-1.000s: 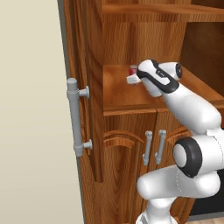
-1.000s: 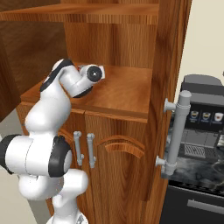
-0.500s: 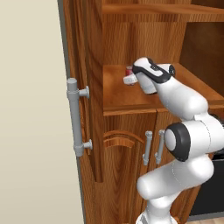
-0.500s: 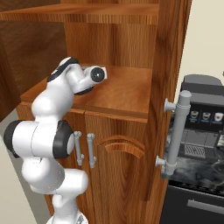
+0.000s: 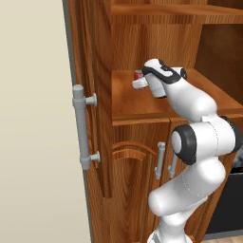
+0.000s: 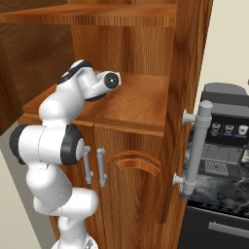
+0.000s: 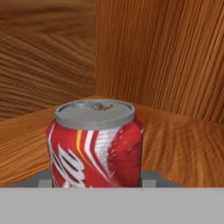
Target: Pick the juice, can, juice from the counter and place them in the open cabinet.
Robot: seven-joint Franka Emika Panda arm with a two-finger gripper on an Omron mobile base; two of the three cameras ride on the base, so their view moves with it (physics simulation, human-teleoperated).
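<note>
While the white arm reaches into the cabinet, the tool (image 5: 138, 84) sits low over the middle shelf with its two fingers pressed against either side of the small red cylindrical drink can with a silver top (image 7: 95, 142), so it is clenched on that can. In the hand view the can stands upright between the finger tips (image 7: 43, 179), its pull-tab lid facing up, with the wooden shelf board under it and the back corner of the cabinet behind it. From the left base view a sliver of the red can (image 5: 138, 74) shows just past the tool, near the left rear of the shelf. Whether the can's base touches the shelf or hangs just above it, I cannot tell. Around it stands the tall reddish-brown wooden cabinet (image 5: 142, 109), its open door bearing a grey metal bar handle (image 5: 81, 126). Beside the cabinet in the right base view is a dark coffee machine (image 6: 224, 141).
</note>
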